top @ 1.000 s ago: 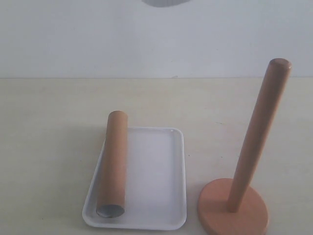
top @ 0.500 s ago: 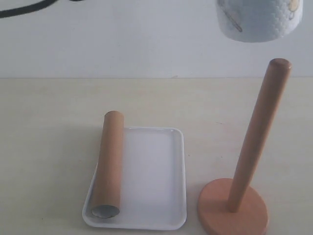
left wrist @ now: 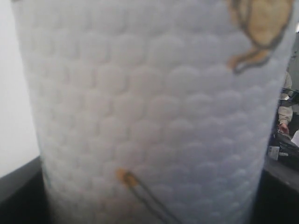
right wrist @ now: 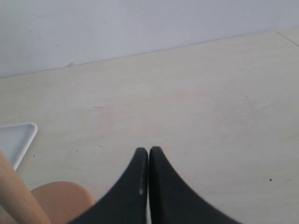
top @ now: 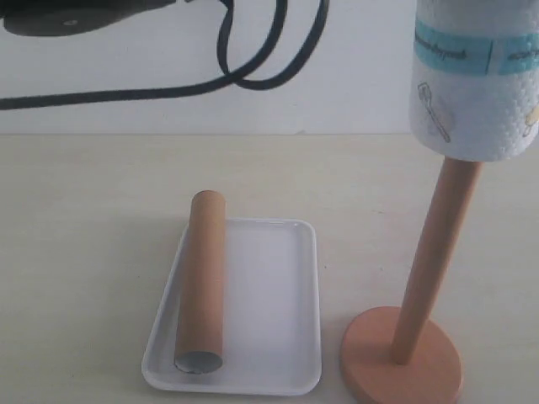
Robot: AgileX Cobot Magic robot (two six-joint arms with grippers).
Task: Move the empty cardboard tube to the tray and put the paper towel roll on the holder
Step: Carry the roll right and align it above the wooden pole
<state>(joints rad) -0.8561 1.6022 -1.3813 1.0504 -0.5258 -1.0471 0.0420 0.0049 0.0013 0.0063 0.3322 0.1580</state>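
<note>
White embossed paper towel roll (top: pixel 476 88)

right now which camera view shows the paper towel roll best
The exterior view: the paper towel roll shows its teal band, prints and lower edge, over the top of the holder. The left wrist view gives only a blurred close-up of its embossed side; the right wrist view misses it.

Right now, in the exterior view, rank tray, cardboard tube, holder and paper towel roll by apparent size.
1. tray
2. paper towel roll and holder: too close to rank; roll is cropped, holder's top hidden by it
3. cardboard tube
</note>
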